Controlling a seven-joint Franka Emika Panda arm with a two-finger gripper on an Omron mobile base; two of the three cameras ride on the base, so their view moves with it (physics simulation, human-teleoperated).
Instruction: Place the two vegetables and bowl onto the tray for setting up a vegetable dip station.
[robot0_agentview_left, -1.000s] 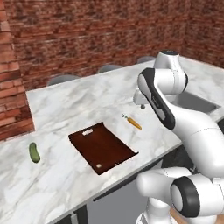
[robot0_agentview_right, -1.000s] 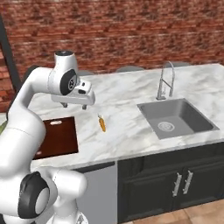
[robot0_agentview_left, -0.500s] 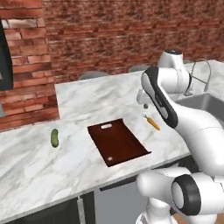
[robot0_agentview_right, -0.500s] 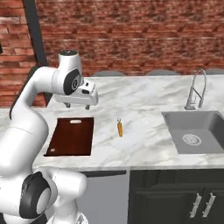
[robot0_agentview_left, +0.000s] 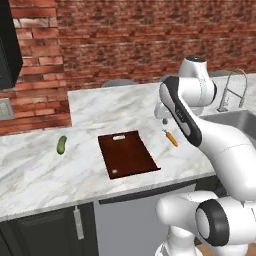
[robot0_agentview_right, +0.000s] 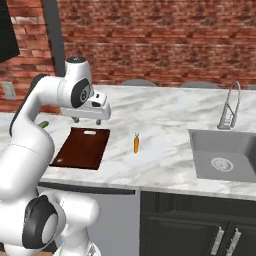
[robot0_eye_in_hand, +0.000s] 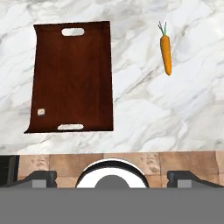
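On the white marble counter (robot0_agentview_left: 45, 165) a dark reddish-brown tray (robot0_agentview_left: 127, 154) is laid flat, with one short end close to the front edge of the counter. A pale slot is seen at its far short end in the left base view. Nothing is lying on the tray. In the hand view the tray (robot0_eye_in_hand: 72, 76) is shown with slots at both short ends and a small pale spot near one corner.

The carrot (robot0_agentview_left: 171, 138) is placed on the marble to the right of the tray, near it but not touching. In the right base view the carrot (robot0_agentview_right: 135, 143) is found between the tray (robot0_agentview_right: 82, 147) and the sink (robot0_agentview_right: 225, 162), with its green top pointing toward the brick wall (robot0_agentview_right: 165, 40). In the hand view the carrot (robot0_eye_in_hand: 165, 53) lies roughly parallel to the long side of the tray.

The cucumber (robot0_agentview_left: 61, 144) is lying on the counter to the left of the tray, well apart from it. In the right base view a small part of the cucumber (robot0_agentview_right: 43, 124) is seen behind the arm.

The gripper (robot0_agentview_right: 87, 120) is held above the counter, near the right edge of the tray, and nothing is touched by it. Its fingers (robot0_eye_in_hand: 41, 177) are spread wide apart and nothing is grasped between them.

A faucet (robot0_agentview_right: 228, 107) stands behind the sink.
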